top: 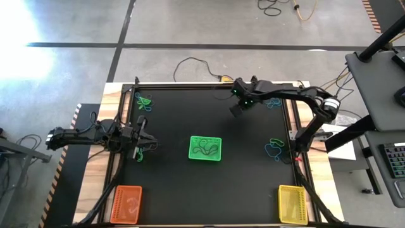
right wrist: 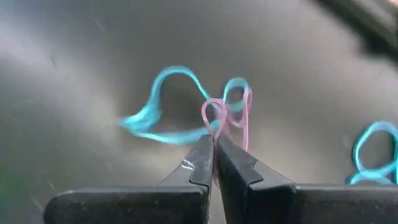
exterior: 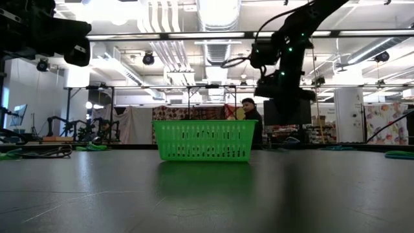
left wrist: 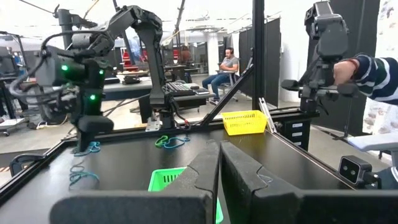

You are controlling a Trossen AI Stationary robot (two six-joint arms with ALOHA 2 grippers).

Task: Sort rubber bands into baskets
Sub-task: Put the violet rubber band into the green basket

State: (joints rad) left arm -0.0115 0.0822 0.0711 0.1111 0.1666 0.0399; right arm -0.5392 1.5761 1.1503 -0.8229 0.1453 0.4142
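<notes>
The green basket (top: 205, 147) stands mid-table and holds several bands; it also shows in the low view (exterior: 203, 140). The orange basket (top: 126, 204) and the yellow basket (top: 292, 204) stand at the near corners. My right gripper (top: 238, 109) hangs above the far middle of the table, shut on a pink rubber band (right wrist: 214, 112) with a blue band (right wrist: 155, 118) on the mat below it. My left gripper (top: 142, 137) is shut at the left, beside loose green bands (top: 140, 154). More bands lie at the far left (top: 144, 101), far right (top: 273, 101) and right (top: 274, 149). My right gripper pinches the pink band's loop (right wrist: 213, 127) between its two fingertips. The loop stands out past the tips. The blue band (right wrist: 163, 134) lies on the mat beneath the pink one. Only the pink one is lifted clear of the table; the low view shows the gripper (exterior: 281, 97) well above it.
A raised black frame rims the table (top: 120, 126). Another blue band (right wrist: 373, 155) lies on the mat under my right gripper. A seated person (left wrist: 225, 68) and a striped sleeve (left wrist: 367, 68) show beyond the table's right side.
</notes>
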